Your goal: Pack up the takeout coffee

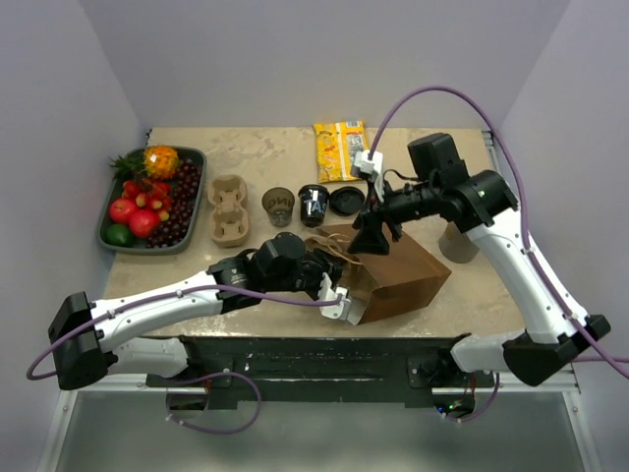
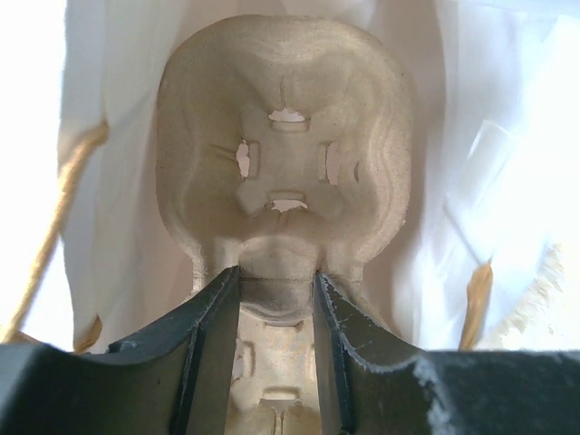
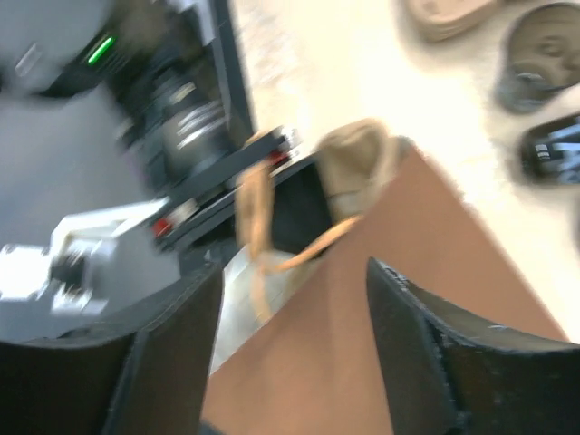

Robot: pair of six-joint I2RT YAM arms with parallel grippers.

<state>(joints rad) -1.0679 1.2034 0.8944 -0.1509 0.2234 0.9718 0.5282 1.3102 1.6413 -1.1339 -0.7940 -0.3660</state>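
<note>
A brown paper bag [image 1: 405,277] lies on its side at the table's middle, mouth toward the left arm. My left gripper [image 1: 336,293] is at that mouth. In the left wrist view the left gripper [image 2: 276,292] is shut on the middle ridge of a beige pulp cup carrier [image 2: 285,136], which sits inside the bag's white interior [image 2: 480,136]. My right gripper [image 1: 371,239] hovers open over the bag's upper side [image 3: 362,308]. In its blurred wrist view the right gripper [image 3: 294,349] has wide jaws, and the carrier's end [image 3: 352,161] shows at the mouth.
A second pulp carrier [image 1: 228,209], a clear cup [image 1: 278,205], a black cup [image 1: 313,204] and a black lid [image 1: 346,201] stand behind the bag. A grey cup [image 1: 456,242] is at its right, a yellow packet [image 1: 339,149] at the back, a fruit tray [image 1: 116,200] far left.
</note>
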